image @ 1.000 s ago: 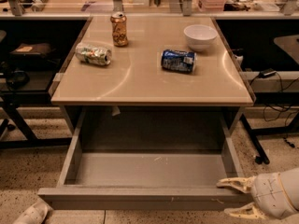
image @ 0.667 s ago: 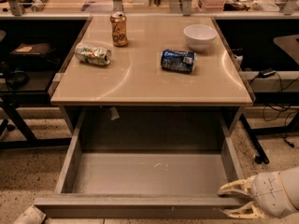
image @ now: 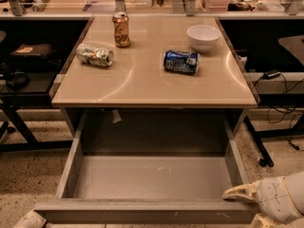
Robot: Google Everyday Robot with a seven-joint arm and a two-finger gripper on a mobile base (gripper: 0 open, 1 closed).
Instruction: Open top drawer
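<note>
Low right: gripper [image: 240, 207] at the right front corner of the top drawer [image: 142, 212] (not grasping it). Front stretching leftward from there; any further pull toward camera.

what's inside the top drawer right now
The top drawer shows only a bare grey floor with a few pale specks; no objects visible. Its rear, under the tabletop, is shadowed, and the gripper at the front right corner hides that bit.

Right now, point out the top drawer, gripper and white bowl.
top drawer [image: 152, 177], camera view, bare tray floor.
gripper [image: 240, 206], camera view, its tip at the drawer's front right corner.
white bowl [image: 203, 44], camera view, outer wall.
</note>
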